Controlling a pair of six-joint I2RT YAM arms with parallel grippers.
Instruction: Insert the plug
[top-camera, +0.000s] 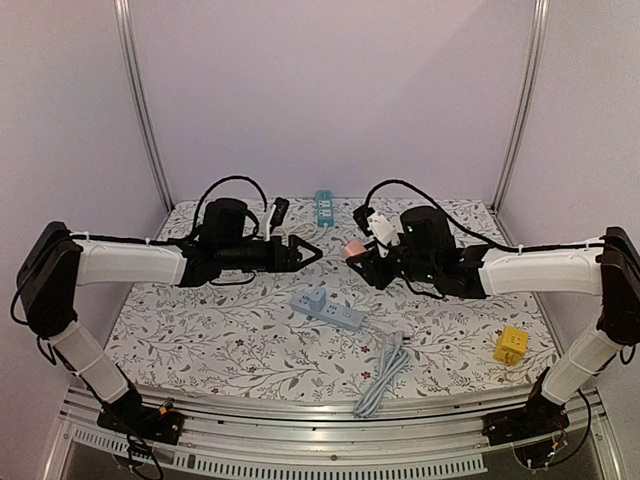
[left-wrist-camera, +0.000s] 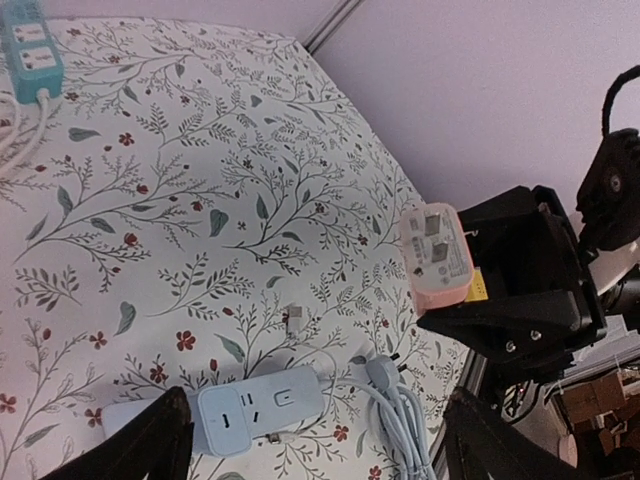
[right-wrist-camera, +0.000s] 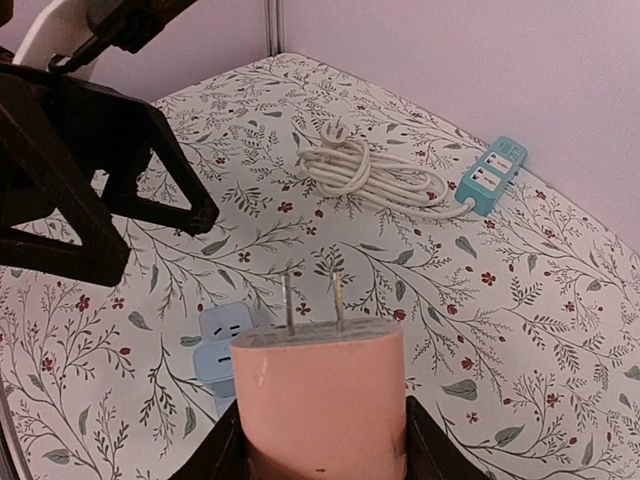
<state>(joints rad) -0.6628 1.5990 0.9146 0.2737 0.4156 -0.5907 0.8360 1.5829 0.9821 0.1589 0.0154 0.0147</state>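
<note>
My right claw (right-wrist-camera: 322, 455) grips the plug (right-wrist-camera: 320, 390), prongs forward; my left claw (top-camera: 312, 254) gapes, empty. Tip prongs down, square over the strip (top-camera: 327, 309) socket, press straight.

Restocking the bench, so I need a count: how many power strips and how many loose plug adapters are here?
Power strips: 2 (pale blue plastic strip, teal plastic strip)
Plug adapters: 2 (pink plastic adapter in the right gripper, yellow plastic cube)
Total: 4

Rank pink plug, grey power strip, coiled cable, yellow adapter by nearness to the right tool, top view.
1. Pink plug, held in the right tool.
2. Grey power strip, centre table.
3. Coiled cable, near edge.
4. Yellow adapter, right side.
</note>
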